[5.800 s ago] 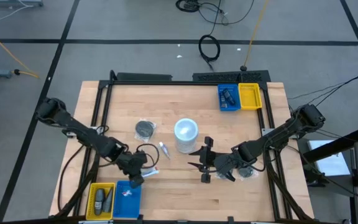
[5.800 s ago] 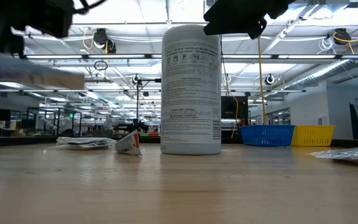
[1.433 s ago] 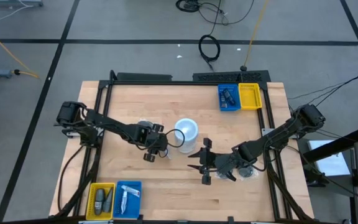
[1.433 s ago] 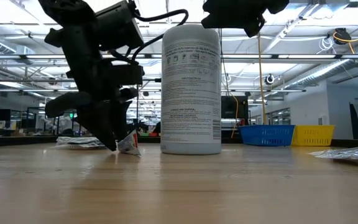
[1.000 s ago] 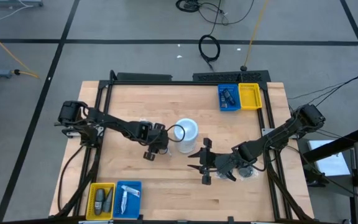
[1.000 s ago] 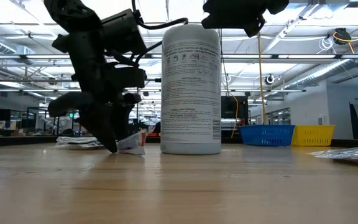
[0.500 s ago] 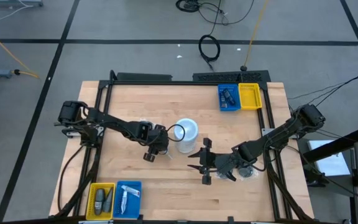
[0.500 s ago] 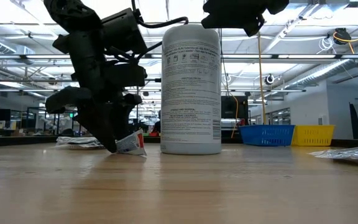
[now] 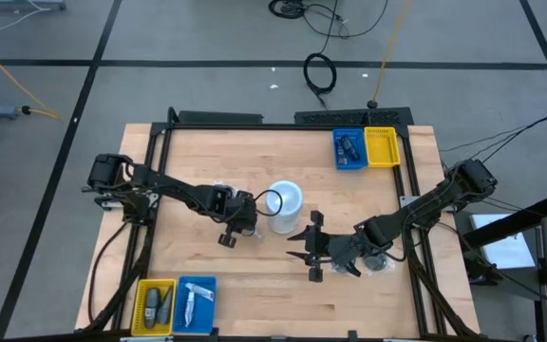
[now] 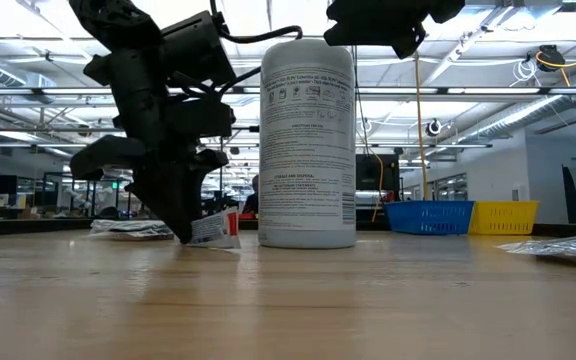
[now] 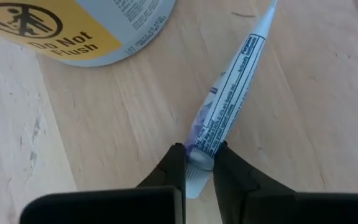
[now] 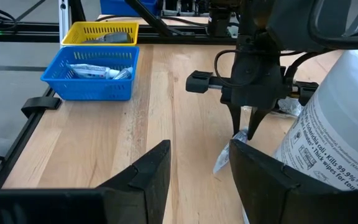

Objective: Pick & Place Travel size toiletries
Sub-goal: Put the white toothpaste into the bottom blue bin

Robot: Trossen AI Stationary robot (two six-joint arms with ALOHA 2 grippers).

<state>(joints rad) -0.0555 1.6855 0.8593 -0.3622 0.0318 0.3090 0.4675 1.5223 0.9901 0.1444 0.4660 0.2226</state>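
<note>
A small white tube with blue print (image 11: 229, 99) lies on the table beside the large white cylinder (image 9: 284, 204). My left gripper (image 9: 238, 228) reaches down at it and is shut on it; the low view shows the gripper (image 10: 193, 235) with the tube (image 10: 218, 230) left of the cylinder (image 10: 308, 150). My right gripper (image 9: 311, 249) hovers open above the table on the cylinder's other side, touching nothing. Its wrist view looks between its fingers (image 12: 197, 168) at the left gripper (image 12: 247, 130) and the tube (image 12: 225, 162). My left gripper pinches the tube between its two fingers (image 11: 179, 168), on the tube's two sides close to its wider end (image 11: 202, 149). The fingers come steeply from above, one on each side of the tube. The tube lies along the table, its thin end (image 11: 269, 12) pointing away.
A yellow tray (image 9: 154, 306) and a blue tray (image 9: 195, 304) holding small items stand at the near left. Another blue tray (image 9: 349, 149) and yellow tray (image 9: 381, 146) stand at the far right. A flat packet (image 10: 558, 248) lies under the right arm.
My left gripper has moved across and down beside the cylinder, and the finger seen in the low view has drawn in against the tube. The tube's end has shifted slightly toward the cylinder. The right arm has kept still.
</note>
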